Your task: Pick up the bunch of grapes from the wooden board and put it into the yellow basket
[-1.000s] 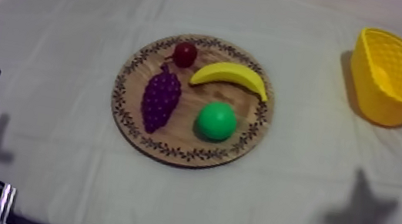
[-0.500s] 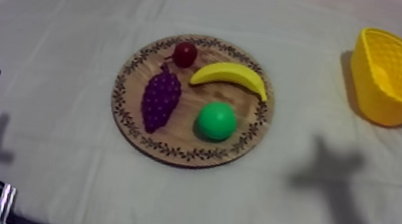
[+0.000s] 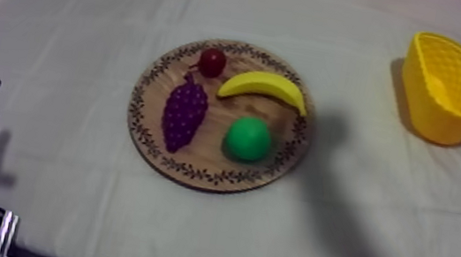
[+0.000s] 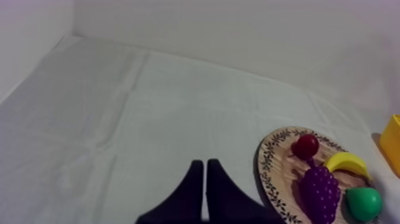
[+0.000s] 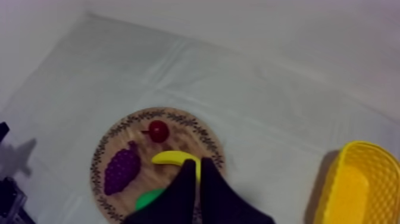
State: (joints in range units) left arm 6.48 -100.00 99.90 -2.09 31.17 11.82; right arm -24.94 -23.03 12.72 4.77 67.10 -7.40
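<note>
Nothing held yet: right gripper (image 5: 197,161), fingers together high above the table, must open onto the bunch of grapes (image 3: 184,112), centre-left in the top view.

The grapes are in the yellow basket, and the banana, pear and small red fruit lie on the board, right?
Not quite. The top view shows the grapes on the board, not in the basket. The banana, pear and small red fruit do lie on the board.

The left hand (image 4: 204,162) and right hand (image 5: 197,161) are plain matte black.
</note>
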